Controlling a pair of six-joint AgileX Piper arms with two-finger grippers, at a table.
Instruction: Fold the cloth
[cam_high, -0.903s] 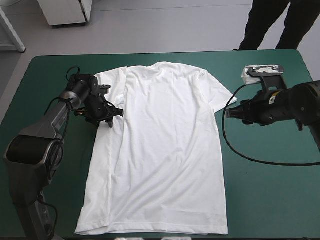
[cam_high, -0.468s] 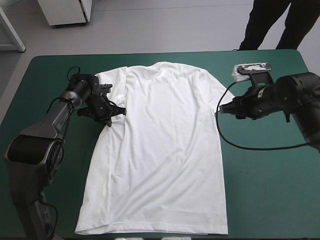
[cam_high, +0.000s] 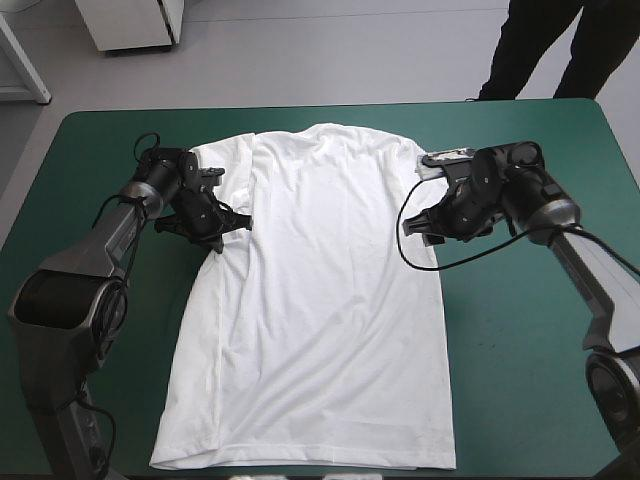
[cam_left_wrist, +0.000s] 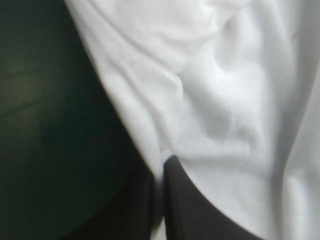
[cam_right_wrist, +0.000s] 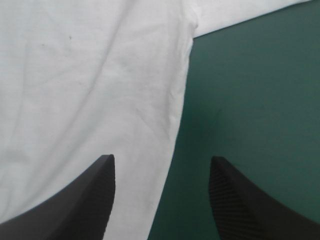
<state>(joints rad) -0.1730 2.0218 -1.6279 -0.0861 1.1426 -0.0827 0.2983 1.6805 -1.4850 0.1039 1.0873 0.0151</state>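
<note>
The left gripper (cam_high: 232, 226) reaches in low, pinched tight on the soft, rumpled sleeve side of the white T-shirt (cam_high: 320, 300), which lies spread flat mid-table. How much cloth it has caught is hard to make out. The right gripper (cam_high: 418, 226) hangs splayed over the opposite side edge, straddling smooth cloth and teal-green cover (cam_high: 530, 380).
</note>
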